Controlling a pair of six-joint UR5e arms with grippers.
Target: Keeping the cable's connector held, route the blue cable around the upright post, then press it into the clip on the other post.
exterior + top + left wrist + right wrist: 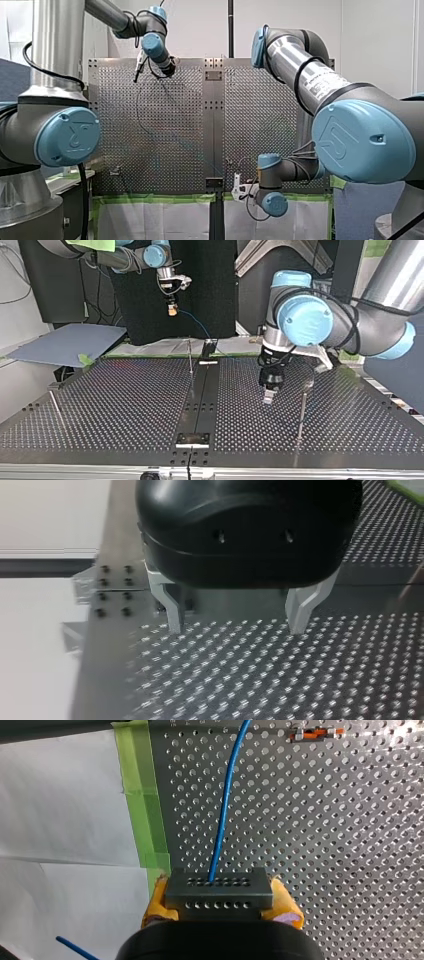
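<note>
While right tool (220, 907) grips connector (219, 890), blue cable (225, 805) straight ahead

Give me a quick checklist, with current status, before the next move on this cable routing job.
1. Dark grey block connector clamped in my right gripper, yellow-padded jaws: ok.
2. Thin blue cable leaves the connector without a kink: ok.
3. My left gripper, jaws open and empty: ok.
4. My left gripper apart from the thin metal upright post: ok.
5. Cable routed around that post: cannot tell.
</note>
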